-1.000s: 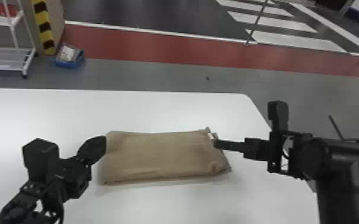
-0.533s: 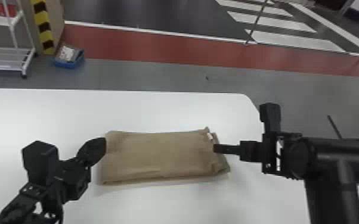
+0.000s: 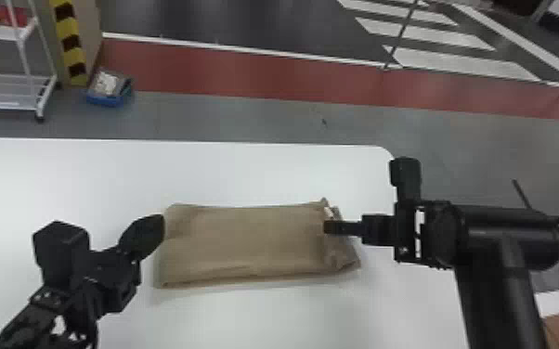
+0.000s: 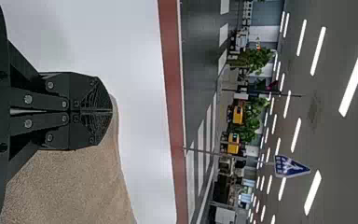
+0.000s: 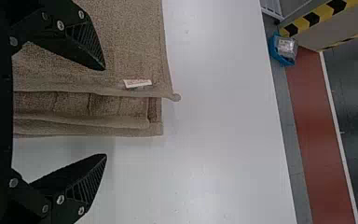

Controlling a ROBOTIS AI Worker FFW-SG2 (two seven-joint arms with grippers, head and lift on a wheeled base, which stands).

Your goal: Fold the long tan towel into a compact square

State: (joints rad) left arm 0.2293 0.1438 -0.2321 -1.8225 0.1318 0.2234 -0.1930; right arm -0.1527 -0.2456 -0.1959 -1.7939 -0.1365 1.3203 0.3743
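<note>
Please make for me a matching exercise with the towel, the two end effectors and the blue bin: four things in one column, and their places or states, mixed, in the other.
1. Towel
2. Left end effector
3. Right end effector
4. Blue bin

A. Wide open
B. On the floor, beyond the table
C. Lying folded on the white table
D. Shut

Right pairs: 1-C, 2-D, 3-A, 4-B
</note>
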